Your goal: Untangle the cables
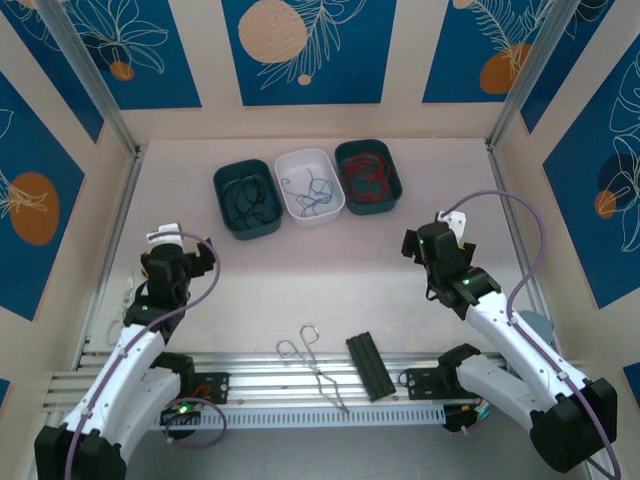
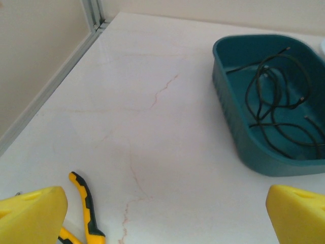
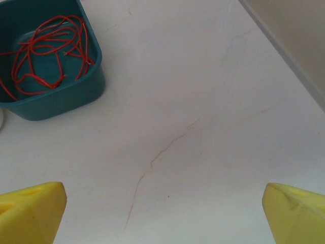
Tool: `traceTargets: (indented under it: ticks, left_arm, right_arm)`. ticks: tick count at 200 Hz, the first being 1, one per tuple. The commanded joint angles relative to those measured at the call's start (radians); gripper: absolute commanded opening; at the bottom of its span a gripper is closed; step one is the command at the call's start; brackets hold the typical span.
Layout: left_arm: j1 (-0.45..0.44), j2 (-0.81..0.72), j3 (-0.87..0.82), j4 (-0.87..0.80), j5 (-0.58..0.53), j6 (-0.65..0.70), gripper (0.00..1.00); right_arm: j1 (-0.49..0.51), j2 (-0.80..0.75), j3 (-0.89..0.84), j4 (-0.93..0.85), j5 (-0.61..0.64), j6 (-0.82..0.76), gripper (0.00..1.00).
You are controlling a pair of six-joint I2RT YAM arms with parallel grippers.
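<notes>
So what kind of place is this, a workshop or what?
Probably a robot lab test cell: two arms bolted at a table's near edge, blue patterned panels walling it in, and three trays of sorted cables.

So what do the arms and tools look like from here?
Both match: white links and black joints on the left arm and right arm. A lilac cable runs along each, and small green lights glow at joints. The left tool and right tool have bright yellow fingers.
</notes>
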Motion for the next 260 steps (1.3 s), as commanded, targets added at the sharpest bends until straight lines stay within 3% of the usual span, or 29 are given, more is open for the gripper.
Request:
traceTargets:
  ticks: [1,42,79,139,197,260]
  left_arm:
    - [0.013,0.048,-0.020,0.109,-0.059,-0.005,1.00]
    - [0.054,0.257,0.086,0.104,-0.020,-0.088,1.00]
    - [0.084,0.418,0.119,0.237,0.015,-0.033,1.00]
    - [0.144,0.666,0.221,0.318,0.114,0.044,1.00]
    - [0.165,0.728,0.160,0.565,0.239,0.172,1.00]
    - [0.180,0.820,0.153,0.640,0.398,0.205,1.00]
  right_arm:
    - [-0.015,-0.014,-0.053,0.149,0.034,-0.114,0.99]
    - [-0.071,-0.021,-0.120,0.248,0.010,-0.149,0.99]
    - [-0.147,-0.027,-0.171,0.340,-0.037,-0.189,0.99]
    - [-0.257,-0.058,-0.227,0.466,-0.146,-0.206,0.99]
    - [-0.301,-0.049,-0.264,0.558,-0.201,-0.243,0.99]
    - [-0.316,-0.050,-0.276,0.559,-0.233,-0.226,0.99]
